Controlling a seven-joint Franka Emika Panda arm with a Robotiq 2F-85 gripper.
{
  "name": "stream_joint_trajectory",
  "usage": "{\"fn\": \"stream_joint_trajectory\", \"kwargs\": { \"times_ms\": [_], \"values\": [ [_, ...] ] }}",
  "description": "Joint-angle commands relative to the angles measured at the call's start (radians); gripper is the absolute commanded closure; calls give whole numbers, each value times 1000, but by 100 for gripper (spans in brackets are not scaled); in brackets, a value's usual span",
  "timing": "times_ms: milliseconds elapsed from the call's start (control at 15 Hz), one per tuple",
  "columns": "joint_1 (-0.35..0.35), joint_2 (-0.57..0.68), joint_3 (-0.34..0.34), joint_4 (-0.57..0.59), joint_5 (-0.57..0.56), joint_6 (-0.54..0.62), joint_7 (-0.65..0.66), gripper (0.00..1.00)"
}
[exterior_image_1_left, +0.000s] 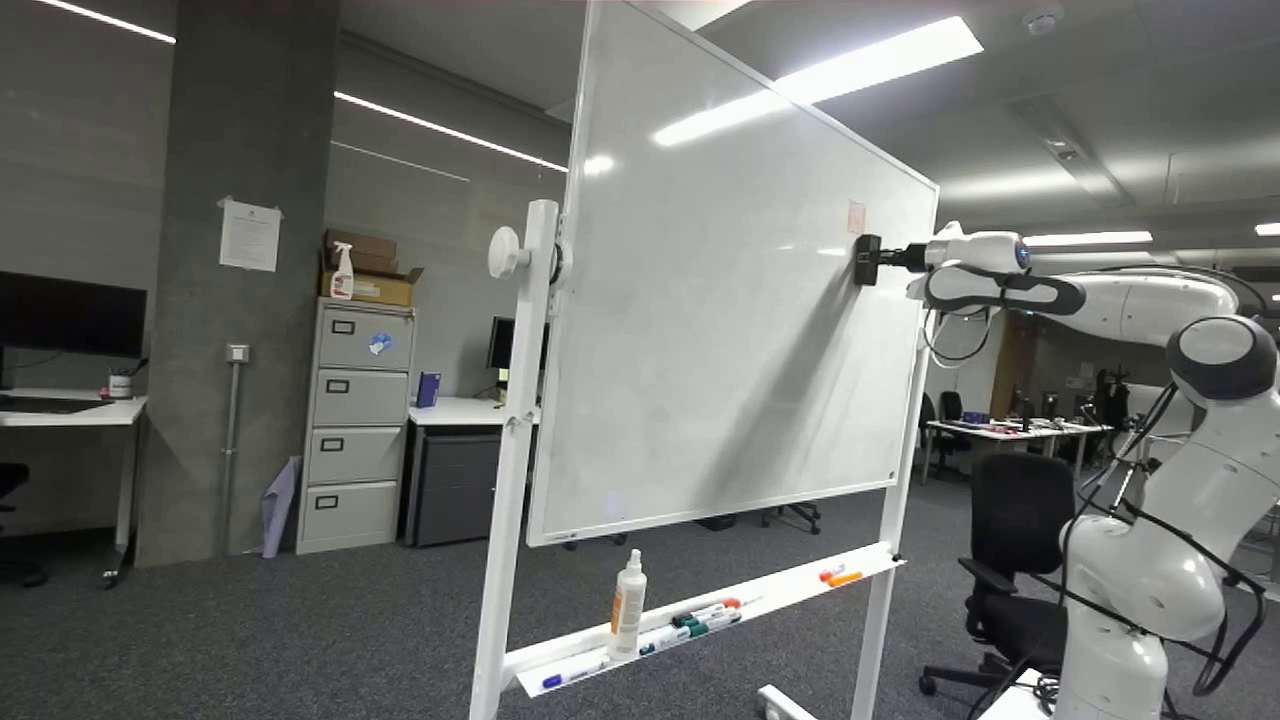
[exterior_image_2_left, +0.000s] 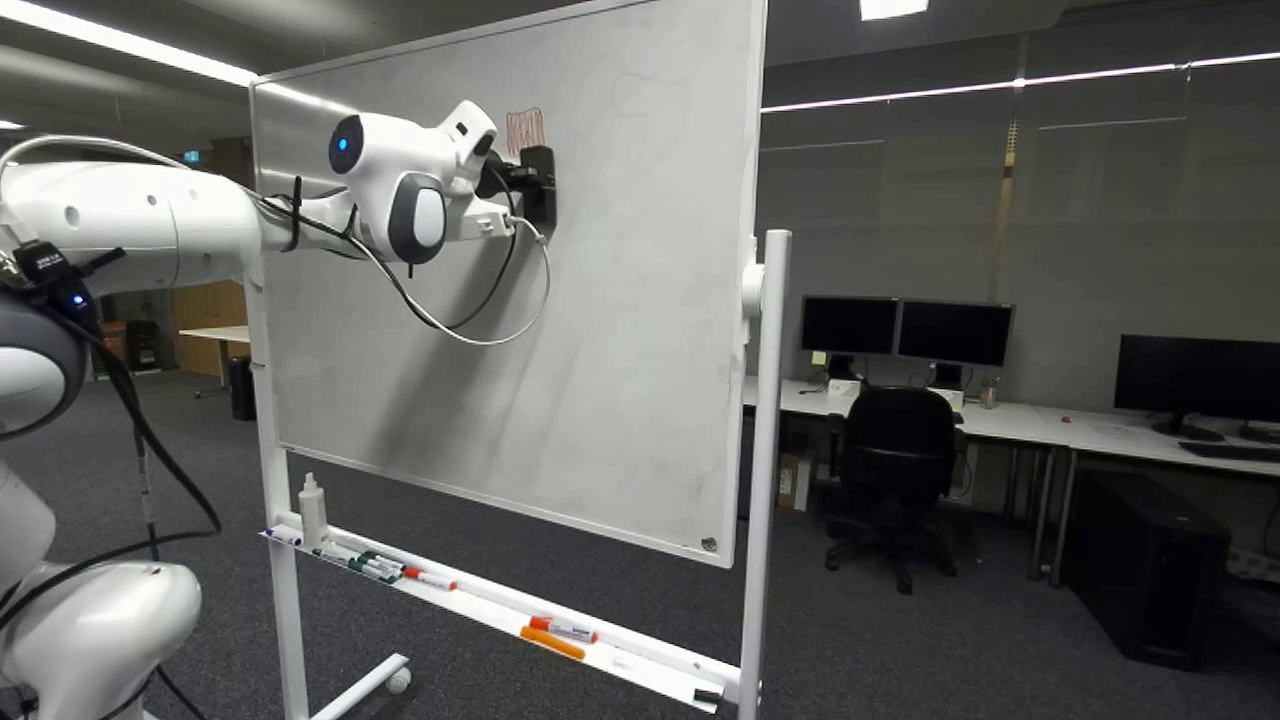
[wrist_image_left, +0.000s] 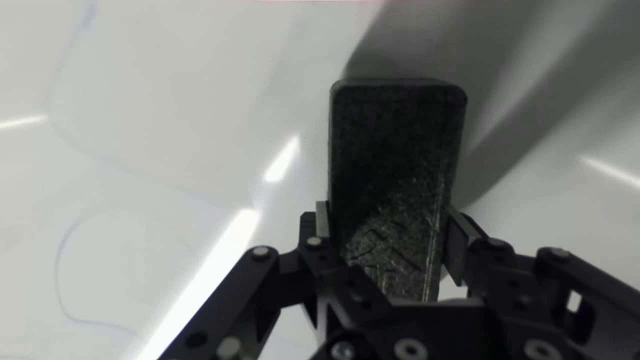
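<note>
Black all over, a round-cornered block (wrist_image_left: 395, 150) sits pinched between the jaws, which press on its two long sides. It is held upright at the whiteboard (exterior_image_1_left: 700, 370), just below a small red scribbled patch (exterior_image_2_left: 525, 130); whether it touches the surface or stops barely short of it, I cannot tell. Long shadows (exterior_image_1_left: 780, 430) slant down the board from the block, and in the wrist view faint blue lines (wrist_image_left: 56, 265) curve over the board to the left of it. Under the board runs a white tray (exterior_image_1_left: 790, 590), with a spray bottle (exterior_image_1_left: 628, 612) standing upright, several markers (exterior_image_1_left: 697, 629) lying near it, and, well apart from the bottle, an orange marker (exterior_image_2_left: 553, 641) just beside a red-capped marker (exterior_image_2_left: 566, 630). In an exterior view, a grey filing cabinet (exterior_image_1_left: 360, 440) stands beyond the board, and a black office chair (exterior_image_1_left: 1025, 520) stands partly behind the white arm (exterior_image_1_left: 1140, 305)
</note>
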Motion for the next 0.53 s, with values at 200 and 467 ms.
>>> {"fn": "stream_joint_trajectory", "kwargs": {
  "times_ms": [200, 467],
  "values": [
    [-233, 99, 227, 162, 182, -102, -54, 70],
    [-384, 149, 365, 241, 221, -113, -39, 70]
  ]
}}
